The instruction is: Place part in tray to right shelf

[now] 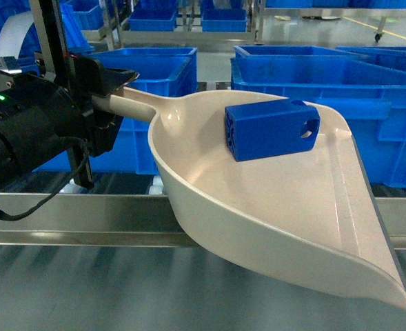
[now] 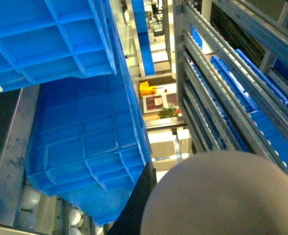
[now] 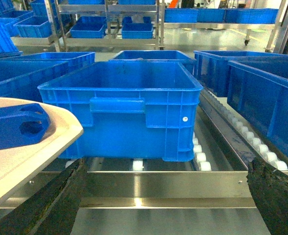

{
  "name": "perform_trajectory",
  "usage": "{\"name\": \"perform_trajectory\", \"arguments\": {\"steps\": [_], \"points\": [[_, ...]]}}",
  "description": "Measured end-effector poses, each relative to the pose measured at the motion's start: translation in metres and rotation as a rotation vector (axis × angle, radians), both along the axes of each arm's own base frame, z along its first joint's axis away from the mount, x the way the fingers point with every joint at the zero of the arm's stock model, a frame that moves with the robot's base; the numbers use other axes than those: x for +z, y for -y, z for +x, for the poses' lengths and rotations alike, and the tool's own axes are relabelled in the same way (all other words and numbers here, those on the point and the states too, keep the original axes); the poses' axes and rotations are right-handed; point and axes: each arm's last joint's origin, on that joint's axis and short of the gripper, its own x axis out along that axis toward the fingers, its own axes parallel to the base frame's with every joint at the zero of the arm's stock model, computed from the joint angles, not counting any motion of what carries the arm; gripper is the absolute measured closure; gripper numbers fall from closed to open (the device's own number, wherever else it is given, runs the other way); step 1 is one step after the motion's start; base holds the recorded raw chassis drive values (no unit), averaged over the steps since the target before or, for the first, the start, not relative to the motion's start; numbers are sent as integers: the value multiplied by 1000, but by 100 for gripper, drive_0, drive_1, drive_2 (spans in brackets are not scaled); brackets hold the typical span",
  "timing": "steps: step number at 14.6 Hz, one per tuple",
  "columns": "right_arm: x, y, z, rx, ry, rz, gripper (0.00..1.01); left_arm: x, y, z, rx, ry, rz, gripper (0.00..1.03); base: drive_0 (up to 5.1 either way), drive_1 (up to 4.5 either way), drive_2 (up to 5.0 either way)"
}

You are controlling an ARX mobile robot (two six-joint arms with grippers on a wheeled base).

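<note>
The left gripper [image 1: 109, 96] has its fingers clamped on the handle of the cream tray [image 1: 258, 207], holding the scoop out above the steel front rail of the shelf [image 1: 72, 214]. The tray is tilted, its wide lip lower and toward the right of the head view. Inside it, near the back wall, lies the bright-blue part [image 1: 270, 129], a hollow block with a round hole in its right end, resting on the tray's floor.

Behind the rail stand blue ribbed crates [image 1: 154, 76] on white rollers [image 3: 198, 156]. From the right wrist camera, the tray's edge and the part [image 3: 16, 126] come in at the left, just before a blue crate [image 3: 121, 110] on the shelf. The right gripper's dark fingers [image 3: 273, 196] show at both lower corners, spread wide apart with nothing between them.

No brand or readable writing shows; a small white round sticker [image 3: 184, 119] sits on the crate's front, its text too small to read.
</note>
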Motion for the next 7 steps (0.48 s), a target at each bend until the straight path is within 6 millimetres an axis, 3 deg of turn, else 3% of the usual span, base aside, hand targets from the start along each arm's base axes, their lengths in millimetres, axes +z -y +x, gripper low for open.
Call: {"name": "perform_trajectory", "arguments": {"steps": [3, 4, 7], "points": [[0, 0, 0, 0, 0, 0, 3, 0, 1, 1, 31, -47, 24, 91, 0, 0, 0], [0, 0, 0, 0, 0, 0, 3, 1, -2, 0, 119, -103, 115, 91, 0, 0, 0], [0, 0, 0, 0, 0, 0, 3, 16, -16, 7, 151, -14, 106, 91, 0, 0, 0]]}}
